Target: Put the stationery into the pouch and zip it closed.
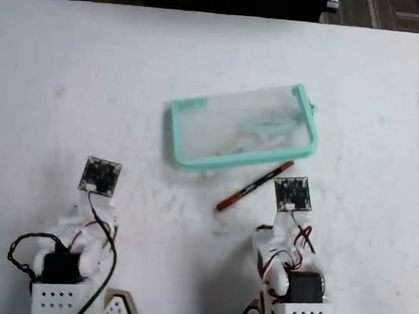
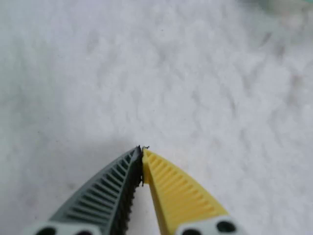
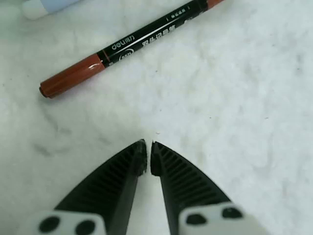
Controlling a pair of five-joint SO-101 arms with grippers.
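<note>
light: bright, even | shadows: faint, soft-edged | glare: white table [image 1: 50, 67] washed pale | beyond far edge: dark

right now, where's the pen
High view: the pen lies on the table outside the pouch, beside its near edge, just ahead of the right gripper.

A translucent pouch [image 1: 219, 125] with a mint-green border lies flat at frame centre, slightly tilted, with pale stationery [image 1: 260, 129] inside. A black, red-capped marker [image 1: 255, 185] lies diagonally just below its lower-right edge.
</note>
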